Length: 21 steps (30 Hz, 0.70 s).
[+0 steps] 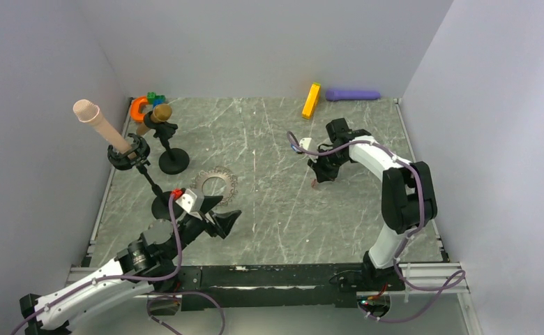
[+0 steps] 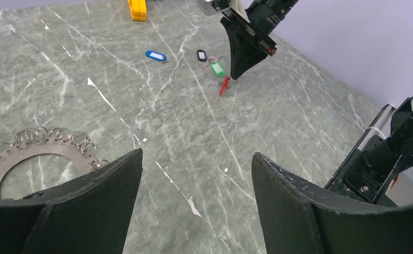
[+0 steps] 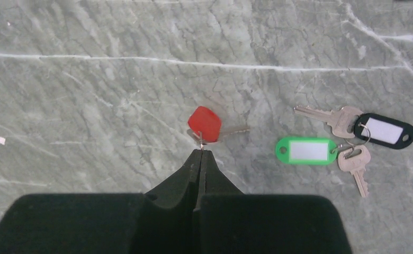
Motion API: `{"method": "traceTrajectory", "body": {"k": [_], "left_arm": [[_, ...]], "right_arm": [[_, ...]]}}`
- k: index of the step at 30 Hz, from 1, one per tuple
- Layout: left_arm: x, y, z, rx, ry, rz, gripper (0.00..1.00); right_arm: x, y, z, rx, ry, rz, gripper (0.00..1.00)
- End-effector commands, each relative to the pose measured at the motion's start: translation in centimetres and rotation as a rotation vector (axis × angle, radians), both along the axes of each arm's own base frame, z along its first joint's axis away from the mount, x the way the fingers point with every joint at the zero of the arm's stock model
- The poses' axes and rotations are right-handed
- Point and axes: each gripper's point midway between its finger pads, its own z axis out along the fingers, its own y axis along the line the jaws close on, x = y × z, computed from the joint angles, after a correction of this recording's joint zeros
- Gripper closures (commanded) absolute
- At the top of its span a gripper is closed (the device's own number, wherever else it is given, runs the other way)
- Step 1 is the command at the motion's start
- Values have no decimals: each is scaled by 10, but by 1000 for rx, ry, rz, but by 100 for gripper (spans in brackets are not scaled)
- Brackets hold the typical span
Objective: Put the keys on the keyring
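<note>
The keyring [image 1: 215,183], a silver toothed ring with wire loops, lies left of centre; its edge [image 2: 35,153] shows beside my left fingers. My left gripper [image 1: 217,213] [image 2: 196,156] hovers just near of it, open with only bare table between the jaws. My right gripper [image 1: 316,180] [image 3: 199,152] is shut on the small wire ring of the red key [image 3: 204,124] [image 2: 224,84], which dangles from its tips just above the table. The green key [image 3: 306,151] [image 2: 217,69] and black key [image 3: 384,130] [image 2: 201,55] lie together behind it. The blue key [image 2: 155,55] lies apart.
A yellow block [image 1: 311,101] and a purple cylinder [image 1: 353,94] lie by the back wall. Two black clamp stands [image 1: 174,162] hold a beige cylinder [image 1: 98,122] and a brown piece at the back left. White walls enclose the table on three sides.
</note>
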Motion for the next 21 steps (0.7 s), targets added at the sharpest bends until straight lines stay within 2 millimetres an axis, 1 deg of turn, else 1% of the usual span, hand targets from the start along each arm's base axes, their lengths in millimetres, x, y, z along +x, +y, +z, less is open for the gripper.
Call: {"method": "traceTrajectory", "body": {"k": [1,6,11,17,21], "left_arm": [[-1,4,5,-26,10,14,20],[-2,4,5,-29,10,12,20],[-1,4,5,-31,7,13,20],[-2,5,6,-38,6,12,19],[-3,5,6,-41,10,7,20]], "right_arm": [[14,11,-7,8,-34,-17,100],[13,22,-17,35,-20,-16,100],[17,26,-22,50,-31,-28,100],[19,35,-21,58,-31,-5,100],[18,42,-17,87,-43,8,100]]}}
